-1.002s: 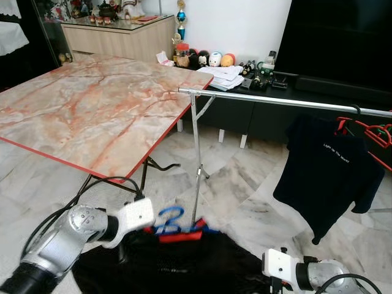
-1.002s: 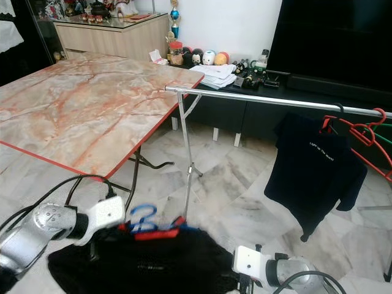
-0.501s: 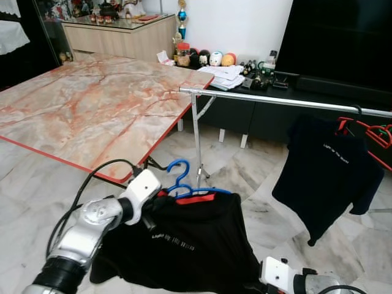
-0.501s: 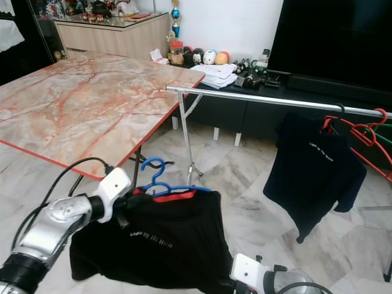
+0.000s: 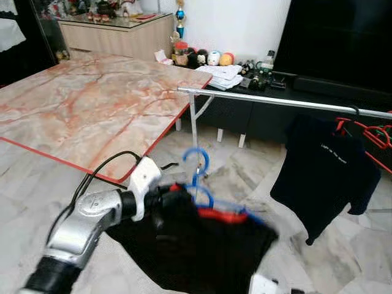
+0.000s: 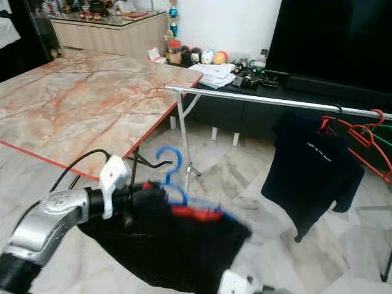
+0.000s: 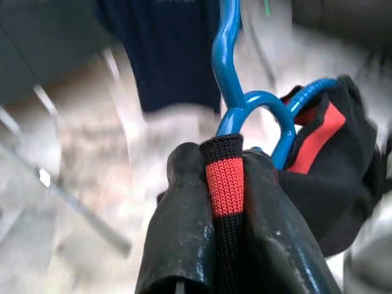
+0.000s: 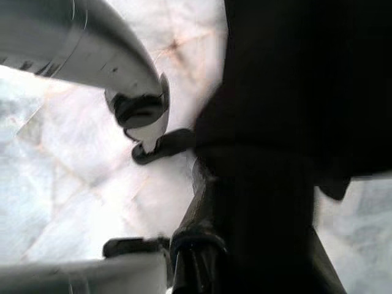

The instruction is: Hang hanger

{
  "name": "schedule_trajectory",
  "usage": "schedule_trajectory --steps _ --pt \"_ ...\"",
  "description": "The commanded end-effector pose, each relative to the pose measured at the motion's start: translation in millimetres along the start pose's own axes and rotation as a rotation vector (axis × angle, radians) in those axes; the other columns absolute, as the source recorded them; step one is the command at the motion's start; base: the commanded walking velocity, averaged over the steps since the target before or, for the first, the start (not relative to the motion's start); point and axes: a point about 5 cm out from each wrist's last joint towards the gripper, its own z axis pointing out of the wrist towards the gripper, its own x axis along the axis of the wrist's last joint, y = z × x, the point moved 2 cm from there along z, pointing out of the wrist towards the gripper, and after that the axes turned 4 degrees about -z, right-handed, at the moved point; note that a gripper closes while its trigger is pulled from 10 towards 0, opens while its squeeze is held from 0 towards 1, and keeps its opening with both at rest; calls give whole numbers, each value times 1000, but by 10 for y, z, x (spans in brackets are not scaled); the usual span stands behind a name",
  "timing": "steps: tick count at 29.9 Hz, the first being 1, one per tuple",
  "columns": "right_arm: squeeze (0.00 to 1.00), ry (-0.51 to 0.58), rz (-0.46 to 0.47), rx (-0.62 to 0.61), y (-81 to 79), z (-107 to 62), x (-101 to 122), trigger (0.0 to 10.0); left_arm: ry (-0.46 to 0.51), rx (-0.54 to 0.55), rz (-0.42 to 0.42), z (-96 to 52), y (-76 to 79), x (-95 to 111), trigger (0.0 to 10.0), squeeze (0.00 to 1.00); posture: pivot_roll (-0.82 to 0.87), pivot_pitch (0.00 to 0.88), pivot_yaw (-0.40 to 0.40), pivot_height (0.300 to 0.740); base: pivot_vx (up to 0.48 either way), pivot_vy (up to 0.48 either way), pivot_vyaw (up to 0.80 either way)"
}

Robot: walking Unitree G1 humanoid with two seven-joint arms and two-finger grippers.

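Blue plastic hanger (image 5: 197, 174) carrying a black shirt with red collar band (image 5: 202, 245). Marble-patterned tabletop, cream with orange-pink veins and red edging (image 5: 92, 104), at ten o'clock. Dark navy T-shirt with small white lettering (image 5: 324, 174) and red hangers (image 5: 367, 131) at three o'clock.

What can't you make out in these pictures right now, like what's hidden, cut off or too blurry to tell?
- Black shirt on the blue hanger: motion blur in the eye views smears its print and outline.
- Left gripper: wrist view shows its fingers clamped on the shirt's red-striped collar; in the eye views the shirt hides them.
- Right gripper: dark cloth covers much of the right wrist view, hiding part of its fingers.
- Rack rail: cut off at the right edge.
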Motion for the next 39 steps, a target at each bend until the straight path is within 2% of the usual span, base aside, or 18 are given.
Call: schedule_trajectory --steps 1,2,4,7,9,11,15,21,24,25,26,27,29,30,33,34,36,39 --pt "0 -28 -10 -63 127 -70 -23 0 -28 40 41 42 -22 -29 0 0 136 0 -9 740 0 0 0" --pt "0 -24 10 -148 266 -130 -10 0 -38 101 68 43 -98 -43 0 0 135 0 -9 740 0 0 0" --pt "0 -5 34 -209 365 -168 21 0 -67 144 76 35 -154 -70 0 0 132 0 -9 740 0 0 0" --pt "0 63 73 -345 614 -289 131 0 -204 52 164 -11 -68 -201 0 0 132 0 -12 740 0 0 0" --pt "0 63 32 -430 802 -409 195 0 -346 -38 244 -75 31 -341 0 0 130 0 -10 740 0 0 0" --pt "0 62 9 -485 901 -468 236 0 -409 -14 287 -97 -3 -390 0 0 132 0 -10 740 0 0 0" --pt "0 72 -9 -583 1060 -540 332 0 -437 88 294 -112 -137 -431 0 0 130 0 -8 740 0 0 0" --pt "0 133 -41 -786 1321 -700 541 0 -561 70 356 -234 -157 -571 0 0 139 0 -9 740 0 0 0" --pt "0 159 -18 -895 1430 -804 590 0 -536 132 381 -211 -224 -536 0 0 137 0 -9 740 0 0 0" --pt "0 158 14 -902 1418 -793 560 0 -459 212 341 -155 -289 -461 0 0 137 0 -9 740 0 0 0" --pt "0 158 14 -902 1418 -793 560 0 -459 212 341 -155 -289 -461 0 0 137 0 -9 740 0 0 0" --pt "0 114 37 -865 1344 -715 469 0 -403 317 317 -124 -389 -388 0 0 137 0 -8 740 0 0 0" --pt "0 30 63 -776 1187 -569 314 0 -391 452 283 -149 -528 -349 0 0 133 0 -10 740 0 0 0" --pt "0 -57 126 -647 956 -390 128 0 -362 568 276 -176 -645 -280 0 0 134 0 -9 740 0 0 0" --pt "0 -107 166 -567 791 -287 15 0 -321 663 251 -201 -731 -217 0 0 135 0 -12 740 0 0 0" --pt "0 -167 205 -472 545 -155 -123 0 -189 733 165 -194 -790 -67 0 0 135 0 -10 740 0 0 0" --pt "0 -202 240 -443 405 -85 -200 0 -32 694 53 -142 -757 82 0 0 131 0 -10 740 0 0 0" --pt "0 -209 269 -419 306 -19 -222 0 83 528 5 -50 -599 223 0 0 136 0 -12 740 0 0 0"
